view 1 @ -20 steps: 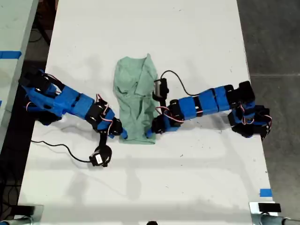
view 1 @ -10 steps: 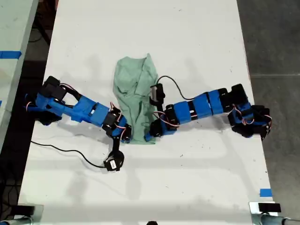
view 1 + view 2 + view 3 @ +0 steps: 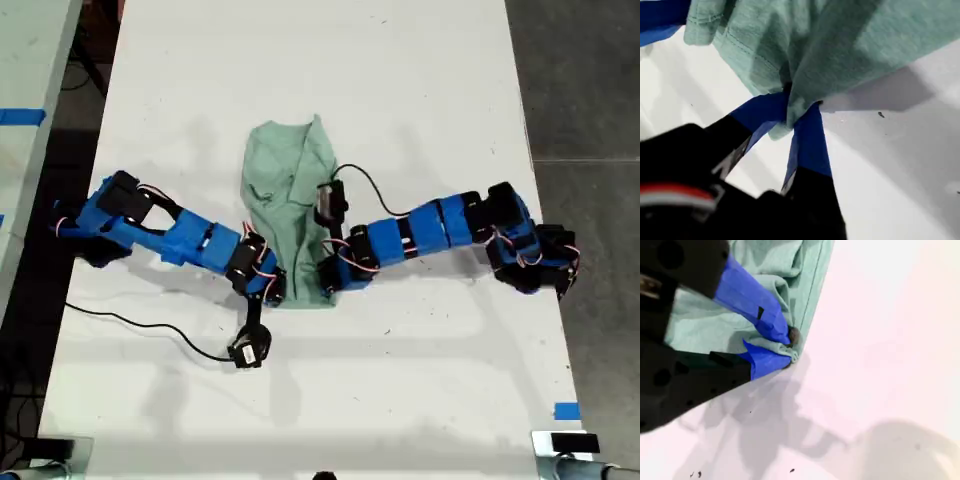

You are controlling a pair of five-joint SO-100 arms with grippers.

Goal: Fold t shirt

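On white table (image 3: pixel 420 110), wrinkled mint t shirt (image 3: pixel 290 190), both end effectors pinching hem.

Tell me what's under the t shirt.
Only the white table shows around the t shirt. At its near hem my first gripper and my second gripper each pinch a corner. Whatever lies beneath the spread cloth is covered.

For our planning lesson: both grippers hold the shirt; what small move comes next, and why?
Probably raise both corners and carry them over the shirt's far end: my first gripper and my second gripper are each shut on a shirt corner, the rest on the table.
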